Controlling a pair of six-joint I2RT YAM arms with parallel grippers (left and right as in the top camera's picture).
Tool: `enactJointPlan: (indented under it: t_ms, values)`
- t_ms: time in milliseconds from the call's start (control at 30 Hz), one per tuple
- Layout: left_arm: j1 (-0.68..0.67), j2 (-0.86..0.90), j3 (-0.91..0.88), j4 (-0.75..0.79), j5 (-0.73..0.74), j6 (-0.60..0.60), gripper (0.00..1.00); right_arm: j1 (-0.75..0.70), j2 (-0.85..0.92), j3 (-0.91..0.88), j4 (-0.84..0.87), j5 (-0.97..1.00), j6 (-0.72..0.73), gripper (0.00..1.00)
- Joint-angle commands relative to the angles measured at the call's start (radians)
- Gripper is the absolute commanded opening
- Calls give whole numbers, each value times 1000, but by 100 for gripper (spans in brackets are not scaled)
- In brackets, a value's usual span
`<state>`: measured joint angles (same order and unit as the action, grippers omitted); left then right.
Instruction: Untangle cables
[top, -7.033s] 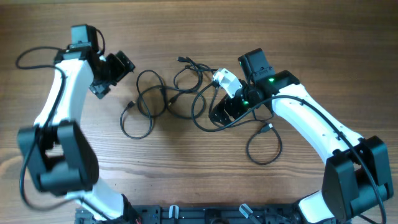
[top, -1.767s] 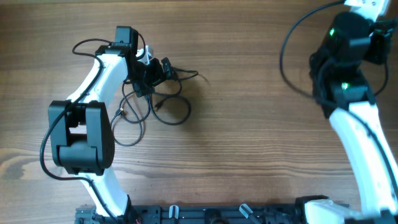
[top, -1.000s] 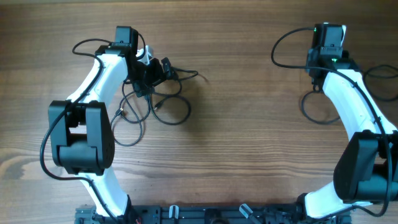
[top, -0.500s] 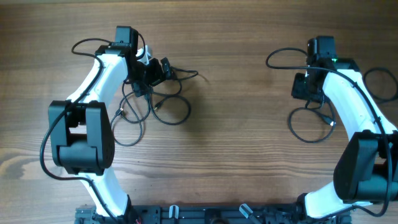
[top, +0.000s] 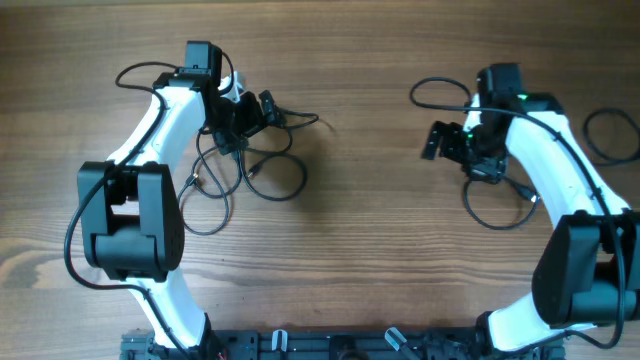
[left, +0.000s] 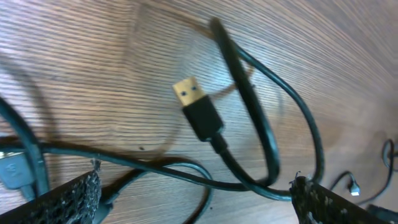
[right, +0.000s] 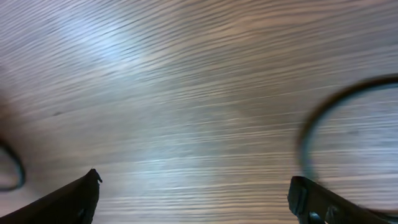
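On the left side of the table (top: 380, 250), most of the cables (top: 247, 165) lie in a messy bunch of black loops. A lone cable (top: 495, 227) lies by itself on the right side, well apart from the bunch.

The left gripper (top: 250, 118) hangs right over the bunch with its jaws wide apart and nothing in them. Its own camera shows a plug (left: 188, 92) with a gold tip lying flat on the wood, and a loop (left: 267, 134) of cord bending around it. The right gripper (top: 450, 140) is wide apart too and holds nothing. The lone cable lies near it, partly under the arm.

I think these cords are very light, soft and floppy. They will bend and drag along when pulled, and one can catch on another. They are thin and smooth, so they could slip out of a loose pinch. A good spot to grab is the black part just behind the plug, since it looks thicker and harder. Pull slowly so the knots do not get tight.
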<state>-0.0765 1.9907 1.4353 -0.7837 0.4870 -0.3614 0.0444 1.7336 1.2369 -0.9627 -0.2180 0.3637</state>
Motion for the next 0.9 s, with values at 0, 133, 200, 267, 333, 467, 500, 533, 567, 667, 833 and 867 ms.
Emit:
enactJointPlan:
  t_ms: [0,133,200,267,333,467,500,533,567,667,833,867]
  values:
    - [0,5,1,2,104,77,100,58,10,-2,35,-57,105,100]
    - [0,-7,1,2,133,123,100,127,10,-5,91,-61,155,100]
    - [2,-13,1,1,133,123,99,169,10,-11,124,-62,164,100]
    - [3,-14,1,0,129,122,99,218,10,-27,164,-61,171,100]
    - [3,-14,1,-1,125,122,99,264,10,-50,211,-61,185,100]
    - [3,-17,1,-8,119,118,99,361,11,-111,329,-46,186,100]
    - [3,-21,1,-12,113,118,99,373,11,-113,335,-34,187,100]
    - [3,-24,1,-14,105,118,99,383,11,-113,343,-25,187,100]
    - [3,-31,1,-18,95,118,98,390,11,-113,349,-18,188,100]
    - [2,-66,1,-24,60,119,96,397,11,-113,363,-8,189,100]
    - [0,-119,1,-25,-45,112,100,398,12,-150,446,-18,190,100]
    - [0,-119,1,-26,-68,100,100,398,12,-156,459,-37,189,100]
